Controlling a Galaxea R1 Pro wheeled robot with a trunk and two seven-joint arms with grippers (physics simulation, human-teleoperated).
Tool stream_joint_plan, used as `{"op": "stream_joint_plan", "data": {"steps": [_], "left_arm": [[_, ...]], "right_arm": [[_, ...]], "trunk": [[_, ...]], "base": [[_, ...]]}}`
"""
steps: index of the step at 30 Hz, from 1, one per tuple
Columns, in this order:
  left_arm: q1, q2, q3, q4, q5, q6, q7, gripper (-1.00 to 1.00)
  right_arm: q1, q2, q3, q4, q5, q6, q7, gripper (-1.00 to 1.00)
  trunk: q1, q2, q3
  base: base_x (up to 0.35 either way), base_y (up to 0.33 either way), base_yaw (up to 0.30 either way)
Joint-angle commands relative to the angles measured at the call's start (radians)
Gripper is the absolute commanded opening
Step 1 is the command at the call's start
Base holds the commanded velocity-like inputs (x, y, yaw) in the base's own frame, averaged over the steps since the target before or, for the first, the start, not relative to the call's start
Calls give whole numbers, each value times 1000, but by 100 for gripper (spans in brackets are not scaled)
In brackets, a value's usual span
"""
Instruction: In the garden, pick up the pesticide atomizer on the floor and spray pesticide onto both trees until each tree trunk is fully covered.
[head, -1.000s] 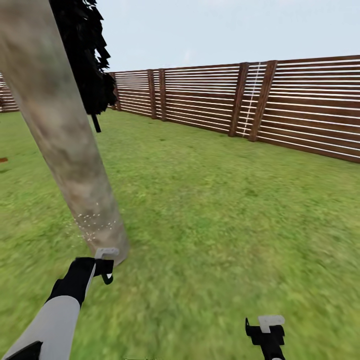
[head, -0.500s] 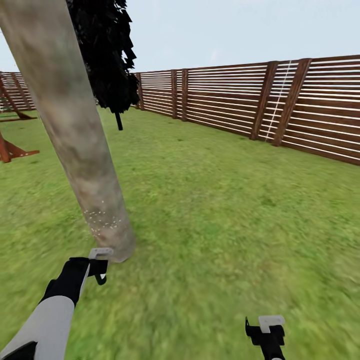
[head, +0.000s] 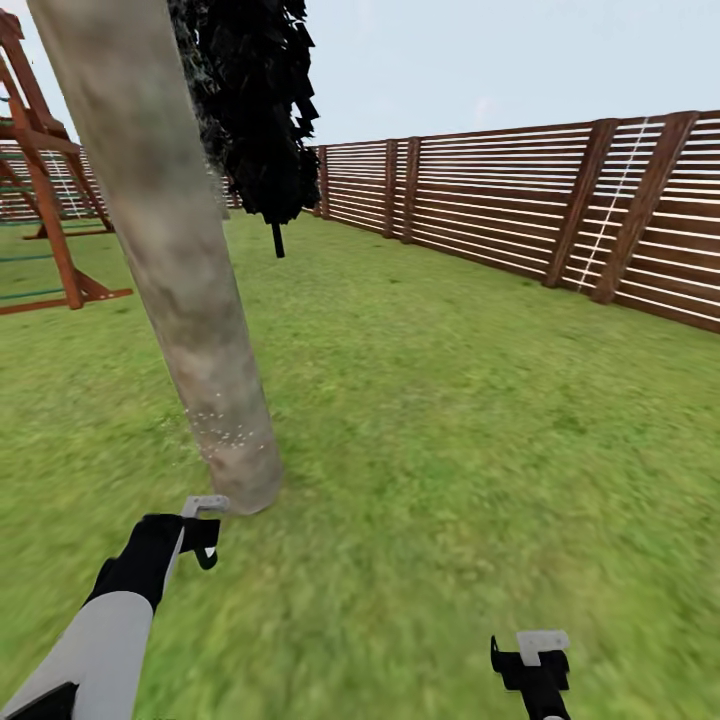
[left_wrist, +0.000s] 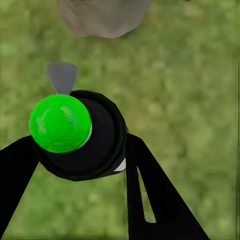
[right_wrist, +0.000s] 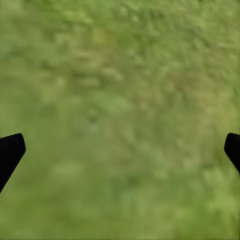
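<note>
A thick trunk (head: 185, 270) of mottled grey-brown bark, one of the trees, rises from the grass floor (head: 430, 430) at the left of the head view. White specks dot the bark near its base (head: 228, 432). My left gripper (head: 203, 530) hangs just in front of that base, shut on the pesticide atomizer (left_wrist: 82, 137), a dark round body with a bright green cap (left_wrist: 60, 123) and a grey nozzle. The trunk's foot (left_wrist: 102, 17) lies close ahead of it. Low at the right, my right gripper (head: 535, 660) is open over bare grass, its fingertips (right_wrist: 10, 150) wide apart.
A brown slatted fence (head: 520, 205) runs along the back and right. A dark narrow tree (head: 260, 120) stands behind the trunk. A red-brown wooden play frame (head: 50, 200) stands at the far left. Open lawn stretches to the right of the trunk.
The whole picture has shifted right, so the camera has turned left: the play frame has come into view. Both arms keep their places in the picture.
</note>
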Motion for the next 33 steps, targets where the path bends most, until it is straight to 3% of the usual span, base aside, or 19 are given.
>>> {"op": "stream_joint_plan", "data": {"steps": [1, 14, 23, 25, 28, 30, 33], "left_arm": [[-1, -1, 6, -2, -10, 3, -10, -100], [-1, -3, 2, -2, -7, 3, -9, -100], [-5, -5, 11, -3, -5, 5, -10, -100], [-22, -10, 6, -5, -4, 36, -10, -100], [-81, -19, 0, -46, -5, 143, -10, -100], [-87, -22, -3, -75, -7, 163, -10, -100], [-88, -22, -81, -106, -6, 188, -13, -100]], "right_arm": [[0, 0, 9, 0, -9, -2, -2, 100], [0, 0, 9, 0, -9, -2, -2, 100], [0, 0, 10, 0, -9, -2, -1, 100], [0, 0, 9, 0, -9, -2, 0, 100], [0, 0, 9, 0, -9, -2, 0, 100], [0, 0, 9, 0, -9, -2, 0, 100], [0, 0, 9, 0, -9, -2, 1, 100]], "trunk": [[0, 0, -1], [0, 0, -1], [0, 0, -1], [0, 0, -1], [0, 0, -1], [0, 0, -1], [0, 0, -1]], "base": [[153, -254, 60], [178, -242, 7], [95, -157, 242], [1, -3, 277], [0, -1, 257], [0, 0, 59], [0, 0, 4]]}}
